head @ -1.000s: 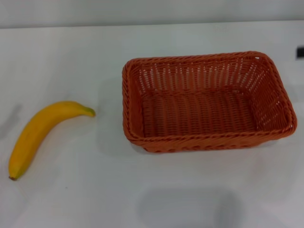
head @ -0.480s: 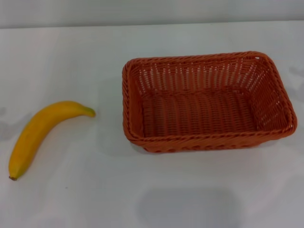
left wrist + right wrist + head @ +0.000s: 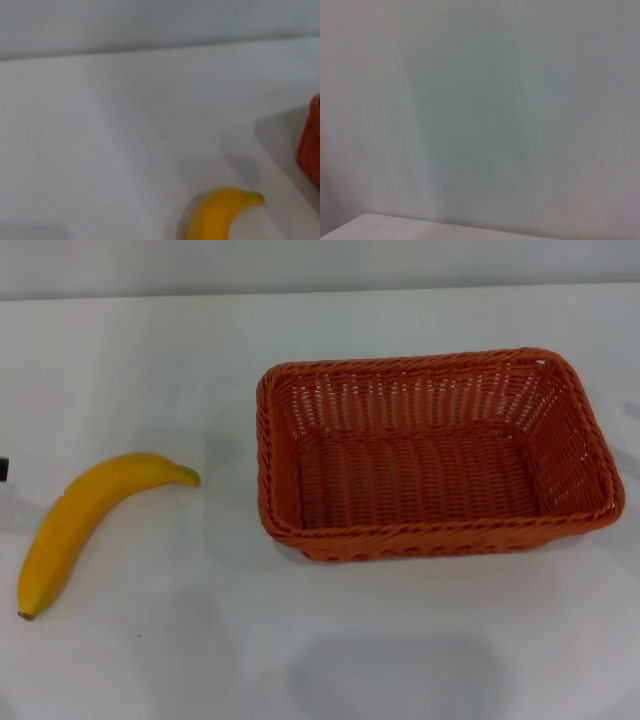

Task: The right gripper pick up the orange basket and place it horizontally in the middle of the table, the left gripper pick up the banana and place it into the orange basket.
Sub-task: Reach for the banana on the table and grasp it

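Note:
The orange basket [image 3: 435, 455] lies lengthwise across the white table [image 3: 150, 350], a little right of centre, with nothing inside it. The yellow banana [image 3: 85, 520] lies on the table to its left, its stem end towards the basket. A small black sliver of my left gripper [image 3: 3, 469] shows at the left edge, just beyond the banana and apart from it. In the left wrist view, the banana's stem end [image 3: 222, 215] and a corner of the basket [image 3: 311, 145] show ahead. My right gripper is out of view.
A pale wall runs behind the table's far edge [image 3: 320, 290]. Bare white tabletop [image 3: 330, 660] lies in front of the basket and between it and the banana. The right wrist view shows a blank pale wall and the table's edge below it.
A black tip at the right edge one second ago has gone from view. A black tip now shows at the left edge near the banana. Banana and basket have not moved.

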Controlling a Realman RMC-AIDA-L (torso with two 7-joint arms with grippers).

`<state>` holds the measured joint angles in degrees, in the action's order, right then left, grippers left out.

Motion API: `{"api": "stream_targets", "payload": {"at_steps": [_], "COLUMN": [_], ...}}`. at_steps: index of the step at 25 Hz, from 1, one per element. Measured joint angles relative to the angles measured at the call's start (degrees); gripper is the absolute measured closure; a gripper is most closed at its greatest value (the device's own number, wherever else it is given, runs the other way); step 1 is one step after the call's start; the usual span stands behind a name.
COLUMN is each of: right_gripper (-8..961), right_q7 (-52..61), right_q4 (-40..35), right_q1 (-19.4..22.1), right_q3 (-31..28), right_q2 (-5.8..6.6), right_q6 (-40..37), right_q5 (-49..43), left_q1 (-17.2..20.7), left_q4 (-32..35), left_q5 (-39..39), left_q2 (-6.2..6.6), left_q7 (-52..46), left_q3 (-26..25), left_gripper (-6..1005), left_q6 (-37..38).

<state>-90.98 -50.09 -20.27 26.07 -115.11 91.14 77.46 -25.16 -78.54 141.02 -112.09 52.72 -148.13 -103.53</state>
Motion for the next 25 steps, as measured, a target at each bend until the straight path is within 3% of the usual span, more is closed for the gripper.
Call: {"api": "stream_targets", "payload": {"at_steps": [11, 17, 21, 25], "right_gripper": [83, 83, 83, 83], "right_q7": [-7.8, -8.8, -9.5, -9.5], "right_q4": [7.3, 9.0, 10.2, 10.9], "right_q1": [0.5, 0.6, 0.7, 0.8], "right_q3": [-0.2, 0.0, -0.1, -0.2], "right_q2": [-0.06, -0.09, -0.11, -0.11], "right_q6": [-2.8, -3.0, -3.2, -3.3], "right_q5": [4.0, 4.3, 4.5, 4.5], "left_q1": [-1.1, -1.6, -3.3, -3.4], "left_q4": [2.8, 4.4, 10.1, 12.2], "left_q5": [7.7, 7.7, 8.3, 8.7], "left_q2": [0.18, -0.84, -0.69, -1.35], "left_q7": [1.0, 3.0, 4.0, 4.8], "left_q3": [4.3, 6.9, 7.7, 10.3], "left_gripper": [123, 123, 123, 123], "left_q6": [-2.1, 2.3, 5.9, 10.7]}}
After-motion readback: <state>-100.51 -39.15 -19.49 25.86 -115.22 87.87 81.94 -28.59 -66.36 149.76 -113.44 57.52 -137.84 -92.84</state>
